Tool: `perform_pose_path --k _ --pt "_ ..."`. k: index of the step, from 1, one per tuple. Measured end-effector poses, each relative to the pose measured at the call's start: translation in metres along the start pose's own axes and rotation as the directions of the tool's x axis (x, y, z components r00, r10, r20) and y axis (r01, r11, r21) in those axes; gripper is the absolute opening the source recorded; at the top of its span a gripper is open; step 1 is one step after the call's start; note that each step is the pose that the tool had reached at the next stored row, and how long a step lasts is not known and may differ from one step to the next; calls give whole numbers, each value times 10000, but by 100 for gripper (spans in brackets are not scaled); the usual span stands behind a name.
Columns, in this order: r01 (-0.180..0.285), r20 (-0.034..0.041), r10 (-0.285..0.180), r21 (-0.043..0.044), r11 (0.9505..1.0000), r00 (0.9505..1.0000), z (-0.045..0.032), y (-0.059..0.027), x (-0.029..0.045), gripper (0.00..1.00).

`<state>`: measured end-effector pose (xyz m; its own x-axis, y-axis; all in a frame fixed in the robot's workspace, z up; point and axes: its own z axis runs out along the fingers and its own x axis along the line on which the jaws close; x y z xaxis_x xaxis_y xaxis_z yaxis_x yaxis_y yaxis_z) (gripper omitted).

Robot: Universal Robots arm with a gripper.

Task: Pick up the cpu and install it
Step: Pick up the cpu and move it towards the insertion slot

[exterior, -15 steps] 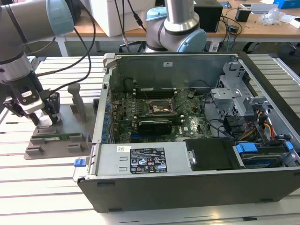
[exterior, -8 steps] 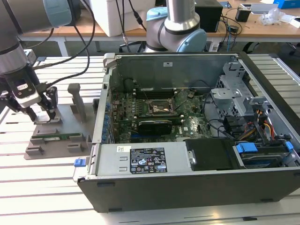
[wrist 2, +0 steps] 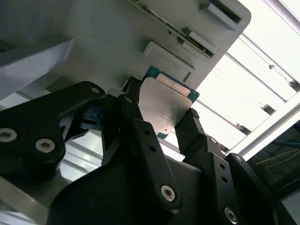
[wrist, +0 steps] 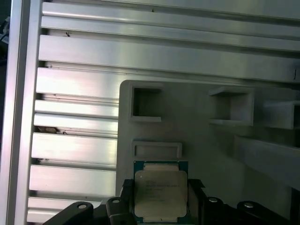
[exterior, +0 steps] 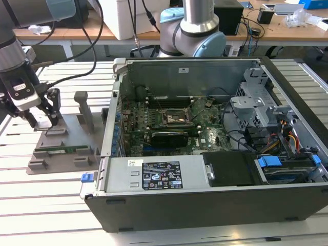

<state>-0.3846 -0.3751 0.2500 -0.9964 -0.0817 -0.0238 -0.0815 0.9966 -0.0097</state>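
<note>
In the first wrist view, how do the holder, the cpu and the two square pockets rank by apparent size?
1. holder
2. cpu
3. one pocket, the other pocket: alike, so tied.

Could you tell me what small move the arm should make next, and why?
Probably a short straight lift. The gripper clamps the cpu by opposite edges, low over the grey holder tray, while the motherboard socket lies inside the computer case.

Slatted metal table [exterior: 51, 205], wooden desk [exterior: 287, 33] (cluttered)
</note>
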Motion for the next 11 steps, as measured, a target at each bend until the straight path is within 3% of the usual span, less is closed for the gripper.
perform_pose_path --k 11 --pt "0 1 0 0 10000 10000 -318 -3 -8 55"
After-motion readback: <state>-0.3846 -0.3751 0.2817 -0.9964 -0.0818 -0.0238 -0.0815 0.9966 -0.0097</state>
